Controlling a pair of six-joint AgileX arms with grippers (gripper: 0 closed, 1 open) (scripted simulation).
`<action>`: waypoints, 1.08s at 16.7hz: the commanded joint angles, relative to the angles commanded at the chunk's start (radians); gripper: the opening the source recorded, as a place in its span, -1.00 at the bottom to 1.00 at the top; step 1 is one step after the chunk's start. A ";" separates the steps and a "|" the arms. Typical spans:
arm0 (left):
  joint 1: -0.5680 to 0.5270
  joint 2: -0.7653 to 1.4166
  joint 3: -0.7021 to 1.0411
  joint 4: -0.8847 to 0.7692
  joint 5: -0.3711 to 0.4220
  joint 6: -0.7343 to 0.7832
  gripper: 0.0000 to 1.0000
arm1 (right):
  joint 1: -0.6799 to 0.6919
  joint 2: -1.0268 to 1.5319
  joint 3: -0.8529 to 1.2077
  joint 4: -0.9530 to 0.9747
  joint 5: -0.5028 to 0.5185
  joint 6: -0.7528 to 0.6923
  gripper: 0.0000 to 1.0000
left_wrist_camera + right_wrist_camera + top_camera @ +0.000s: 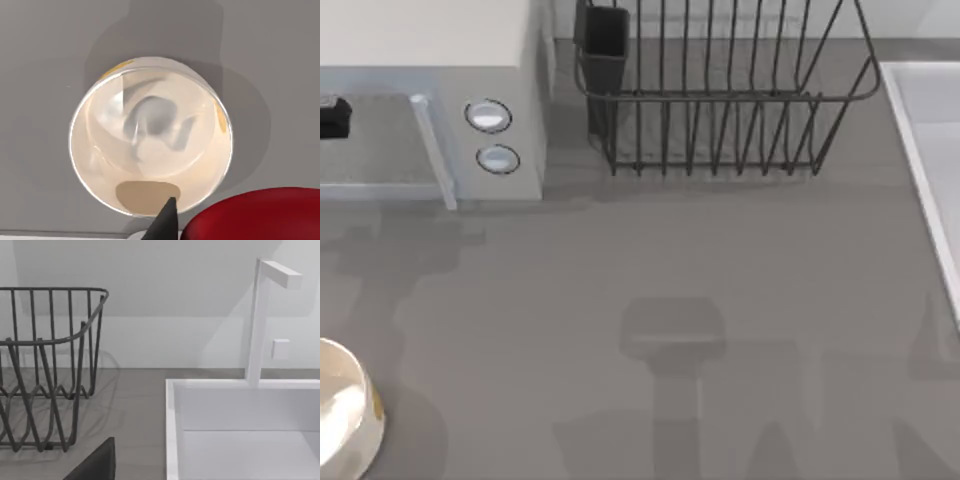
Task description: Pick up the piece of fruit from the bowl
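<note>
**A:** Start at your left claw (235, 227). What does it have?

**B:** It's grasping the piece of fruit (260, 212). In the left wrist view one dark fingertip (166, 220) sits right against the fruit's side. The glossy red fruit looms large and close to the camera, well above the surface (40, 50).

**A:** So where is the fruit relative to the bowl?

**B:** It's out of the bowl (150, 145) and held up over the surface just beside the rim. The bowl stands upright underneath. Its shiny cream inside carries reflections, and there's a yellowish tint along the rim.

**A:** Where does the bowl sit on the surface?

**B:** In the top view the bowl (340, 415) is at the near left corner, cut off by the frame edge. Farther back on the left you have a microwave (430, 60). A dark wire dish rack (720, 90) stands at the back centre, and a white sink (925, 150) runs along the right side.

**A:** And your right claw?

**B:** The right claw (97, 465) is parked above the surface, facing the dish rack (45, 365), the sink (172, 430) and its white faucet (260, 320). You cannot tell whether it is released or clenched.
</note>
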 joint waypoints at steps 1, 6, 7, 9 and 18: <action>-0.068 0.046 0.014 0.022 0.000 -0.060 -1.00 | 0.000 0.000 0.000 0.000 0.000 0.000 1.00; -0.417 0.268 0.069 0.148 -0.002 -0.371 -1.00 | 0.000 0.000 0.000 0.000 0.000 0.000 1.00; -0.466 0.302 0.076 0.172 -0.003 -0.419 -1.00 | 0.000 0.000 0.000 0.000 0.000 0.000 1.00; -0.531 0.350 0.083 0.209 -0.003 -0.483 -1.00 | 0.000 0.000 0.000 0.000 0.000 0.000 1.00; -0.548 0.373 0.011 0.295 -0.003 -0.501 -1.00 | 0.000 0.000 0.000 0.000 0.000 0.000 1.00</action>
